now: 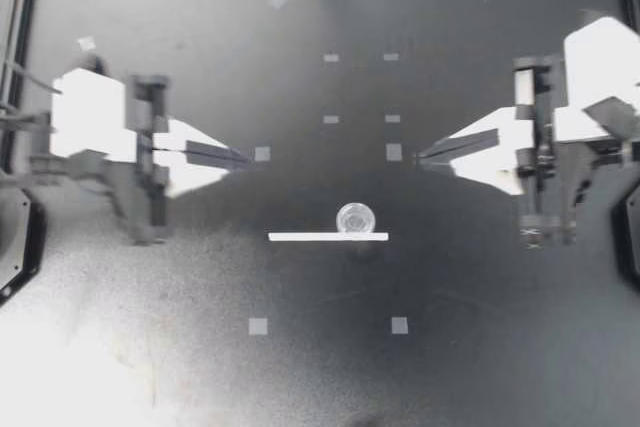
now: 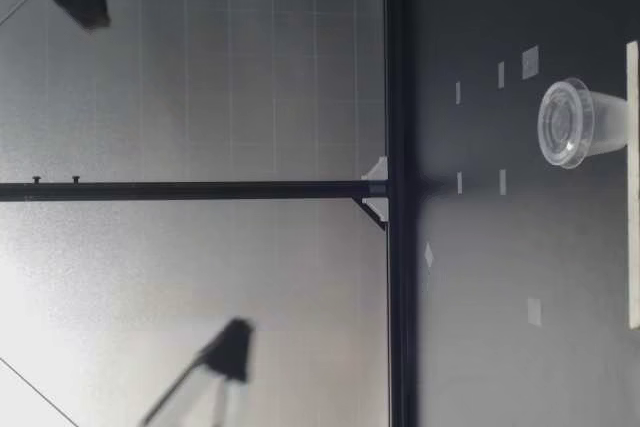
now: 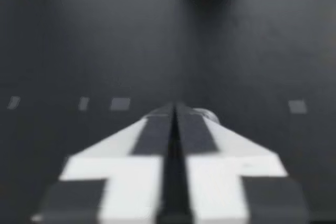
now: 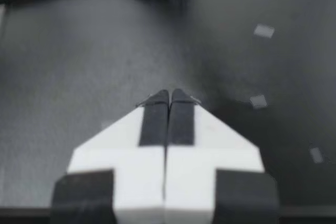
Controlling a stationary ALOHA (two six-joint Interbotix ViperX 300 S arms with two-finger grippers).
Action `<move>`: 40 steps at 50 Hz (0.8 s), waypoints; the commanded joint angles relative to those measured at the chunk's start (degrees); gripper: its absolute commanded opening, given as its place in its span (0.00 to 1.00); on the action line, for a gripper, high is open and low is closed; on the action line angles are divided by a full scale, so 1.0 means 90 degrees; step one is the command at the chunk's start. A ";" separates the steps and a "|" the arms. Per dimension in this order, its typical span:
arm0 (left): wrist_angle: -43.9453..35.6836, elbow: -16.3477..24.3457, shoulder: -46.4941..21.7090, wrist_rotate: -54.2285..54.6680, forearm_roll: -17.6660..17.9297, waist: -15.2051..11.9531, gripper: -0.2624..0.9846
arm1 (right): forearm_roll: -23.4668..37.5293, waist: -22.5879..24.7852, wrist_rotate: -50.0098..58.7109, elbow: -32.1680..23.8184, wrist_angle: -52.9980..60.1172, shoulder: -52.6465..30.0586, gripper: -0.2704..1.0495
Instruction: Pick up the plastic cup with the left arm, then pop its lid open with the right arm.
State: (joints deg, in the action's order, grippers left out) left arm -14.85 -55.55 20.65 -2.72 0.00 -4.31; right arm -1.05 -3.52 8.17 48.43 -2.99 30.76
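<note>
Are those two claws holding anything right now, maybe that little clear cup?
Nothing is held. My left gripper is slightly open and my right gripper is shut, both empty; the clear cup stands apart from both, beside the white strip.

Cup (image 1: 355, 217) just beside the strip (image 1: 300, 237)

There was one clear cup (image 1: 355, 217), one white strip (image 1: 328, 237), ten small tape squares (image 1: 258, 326), and two hands: the left hand (image 1: 245, 158), the right hand (image 1: 422, 158).
</note>
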 commanded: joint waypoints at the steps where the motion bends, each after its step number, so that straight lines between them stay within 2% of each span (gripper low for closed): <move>1: -0.0508 0.0049 -0.0352 0.0029 -0.0010 0.0039 0.52 | -0.0010 -0.0039 0.0166 0.0068 0.0361 -0.0117 0.01; 4: -0.0723 0.0088 -0.0645 0.0088 -0.0010 0.0059 0.63 | -0.0010 -0.0039 0.0439 0.0244 0.0674 -0.0283 0.01; 7: -0.0898 0.0127 -0.0938 0.0166 -0.0010 0.0059 0.68 | -0.0010 -0.0029 0.0596 0.0381 0.0918 -0.0439 0.01; 14: -0.1191 0.0205 -0.1533 0.0215 -0.0020 0.0059 0.65 | 0.0010 -0.0010 0.0693 0.0469 0.1084 -0.0889 0.01; 25: -0.1279 0.0410 -0.2344 0.0273 -0.0020 0.0117 0.64 | 0.0010 0.0156 0.0742 0.0215 0.1094 -0.2080 0.01; 40: -0.1289 0.0693 -0.2939 0.0225 -0.0068 0.0234 0.65 | 0.0010 0.0176 0.0801 -0.0098 0.1260 -0.2871 0.01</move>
State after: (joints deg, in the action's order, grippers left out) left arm -25.84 -50.71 -5.98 -0.35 -0.35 -2.29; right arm -1.05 -2.20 15.21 48.78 7.56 5.01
